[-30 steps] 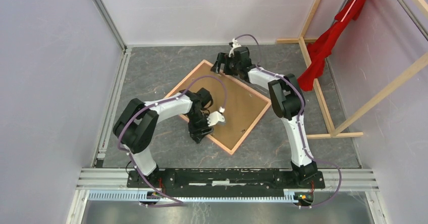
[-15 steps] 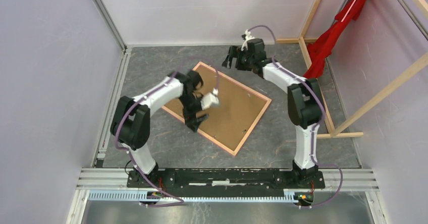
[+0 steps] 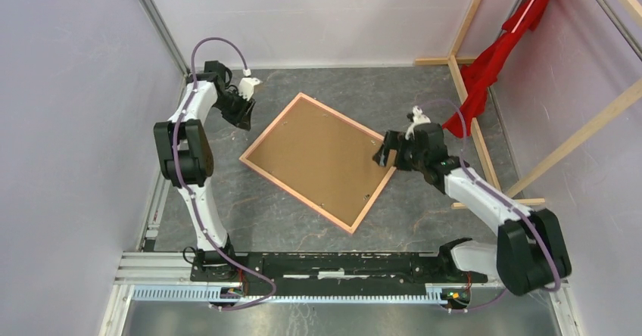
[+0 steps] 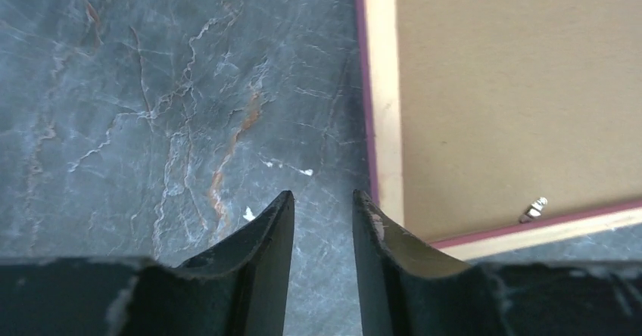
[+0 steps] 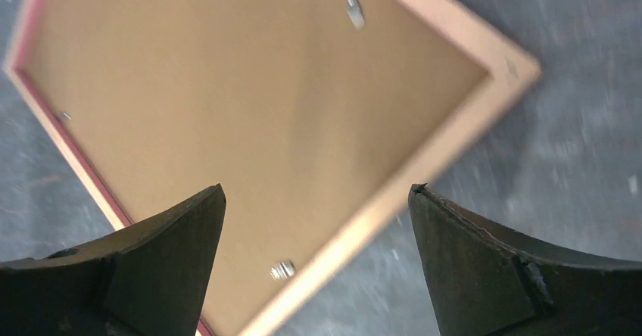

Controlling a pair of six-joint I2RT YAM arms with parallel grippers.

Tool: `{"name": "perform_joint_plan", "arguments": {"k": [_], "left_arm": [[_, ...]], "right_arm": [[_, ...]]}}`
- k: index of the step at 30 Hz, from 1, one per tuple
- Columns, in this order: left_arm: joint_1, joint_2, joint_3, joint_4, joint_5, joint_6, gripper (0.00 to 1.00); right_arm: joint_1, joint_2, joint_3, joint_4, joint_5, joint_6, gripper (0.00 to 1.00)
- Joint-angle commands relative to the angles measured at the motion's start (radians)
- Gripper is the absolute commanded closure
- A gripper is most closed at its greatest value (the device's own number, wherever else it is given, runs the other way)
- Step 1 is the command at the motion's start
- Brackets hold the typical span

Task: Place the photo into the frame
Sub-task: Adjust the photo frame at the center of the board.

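Observation:
The frame (image 3: 295,194) lies back up on the marble table, its pale tan wood rim showing with a thin pink edge. The photo (image 3: 318,158) sits inside it, showing only its brown hardboard back; the print side is hidden. My left gripper (image 3: 242,116) hovers over bare table just beyond the frame's far-left side. In the left wrist view the gripper (image 4: 322,196) is open by a narrow gap with nothing in it, and the frame (image 4: 384,86) is just to its right. My right gripper (image 3: 381,154) stands wide open above the frame's right corner, its gap (image 5: 317,188) straddling the frame's rim (image 5: 454,148).
Small metal clips (image 4: 533,210) (image 5: 282,269) dot the inside of the rim. Bare wooden beams (image 3: 473,124) and a red cloth (image 3: 496,56) stand at the back right. Enclosure walls close in on the left and far sides. A metal rail (image 3: 341,264) runs along the near edge.
My left arm swung off the hardboard to the far left of the frame. My right arm came from the frame's far corner to its right corner. The frame turned slightly.

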Motion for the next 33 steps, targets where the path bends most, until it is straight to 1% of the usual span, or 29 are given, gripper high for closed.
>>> {"name": "perform_joint_plan", "arguments": {"k": [1, 4, 7, 10, 13, 17, 21, 25, 28, 29, 31, 33], "left_arm": [[-0.001, 0.05, -0.005, 0.088, -0.027, -0.084, 0.62], [-0.002, 0.063, -0.031, 0.099, 0.019, -0.095, 0.67], [-0.006, 0.05, -0.09, 0.132, 0.038, -0.093, 0.69], [-0.006, 0.039, -0.145, 0.128, 0.049, -0.062, 0.71], [-0.012, -0.002, -0.243, 0.124, 0.064, 0.009, 0.73], [-0.027, -0.062, -0.373, 0.112, 0.054, 0.115, 0.74], [-0.042, -0.125, -0.467, 0.059, 0.051, 0.208, 0.75], [-0.104, -0.211, -0.592, -0.006, 0.049, 0.291, 0.75], [-0.14, -0.276, -0.669, -0.057, 0.069, 0.342, 0.74], [-0.149, -0.293, -0.688, -0.066, 0.076, 0.35, 0.74], [-0.156, -0.317, -0.708, -0.08, 0.083, 0.358, 0.73], [-0.153, -0.326, -0.704, -0.095, 0.083, 0.351, 0.73]], "right_arm": [[-0.019, -0.171, -0.15, -0.04, -0.013, 0.011, 0.02], [-0.022, -0.238, -0.238, -0.03, -0.071, 0.018, 0.02], [-0.025, -0.251, -0.282, -0.016, -0.118, 0.022, 0.02], [-0.033, -0.223, -0.308, 0.035, -0.159, 0.034, 0.02], [-0.047, -0.162, -0.308, 0.117, -0.19, 0.049, 0.02], [-0.069, -0.036, -0.224, 0.154, -0.211, 0.023, 0.02], [-0.079, 0.075, -0.107, 0.143, -0.175, -0.014, 0.02], [-0.089, 0.169, -0.002, 0.122, -0.157, -0.048, 0.02], [-0.104, 0.263, 0.074, 0.117, -0.197, -0.055, 0.02], [-0.105, 0.289, 0.099, 0.118, -0.215, -0.053, 0.02], [-0.105, 0.332, 0.135, 0.118, -0.2, -0.051, 0.02], [-0.106, 0.359, 0.182, 0.082, -0.13, -0.076, 0.02]]}}
